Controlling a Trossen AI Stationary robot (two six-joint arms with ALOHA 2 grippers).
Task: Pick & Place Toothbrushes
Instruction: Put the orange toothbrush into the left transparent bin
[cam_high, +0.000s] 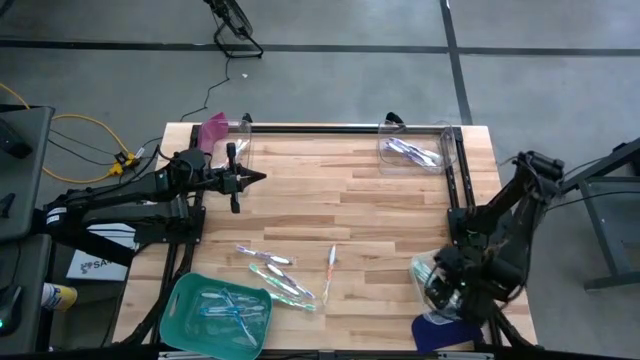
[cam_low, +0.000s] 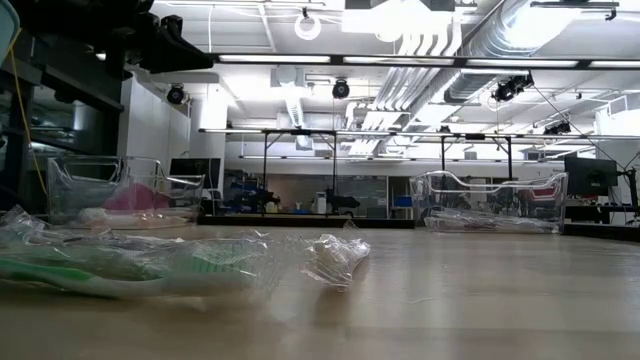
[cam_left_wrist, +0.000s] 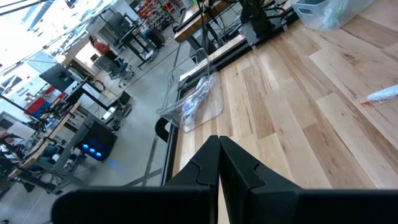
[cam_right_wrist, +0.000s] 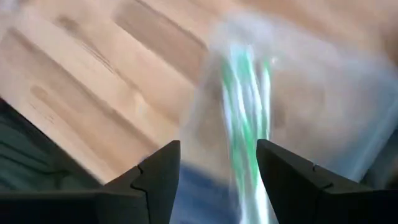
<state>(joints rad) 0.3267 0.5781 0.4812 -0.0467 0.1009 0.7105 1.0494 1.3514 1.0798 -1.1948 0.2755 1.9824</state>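
**Right gripper open over a clear bin, green-handled brush between its fingers' line of sight**

From above, the right gripper (cam_high: 445, 283) hangs over a clear bin (cam_high: 428, 272) at the table's near right corner, beside a blue lid (cam_high: 440, 332). The left gripper (cam_high: 250, 178) waits over the far left part of the table (cam_high: 400, 220), fingers together. Loose toothbrushes (cam_high: 275, 272) in wrappers lie near the middle of the near edge, well apart from both grippers; one with a pink handle (cam_high: 330, 268) lies just to their right. More sit in a teal tray (cam_high: 185, 300) at the near left corner, and others in a clear far-right bin (cam_high: 412, 152).

At table height, a wrapped green toothbrush (cam_low: 90, 272) lies close to the camera on the left, with clear bins behind; the left gripper shows at the top left.

The left wrist camera looks past two closed fingers (cam_left_wrist: 239, 168) toward a clear bin holding brushes (cam_left_wrist: 198, 102) at the table's edge.

The right wrist camera shows its fingers (cam_right_wrist: 158, 177) standing apart, and beyond the gap a blurred green-and-white toothbrush (cam_right_wrist: 245, 112) in clear plastic. Whether anything touches the fingers I cannot tell.
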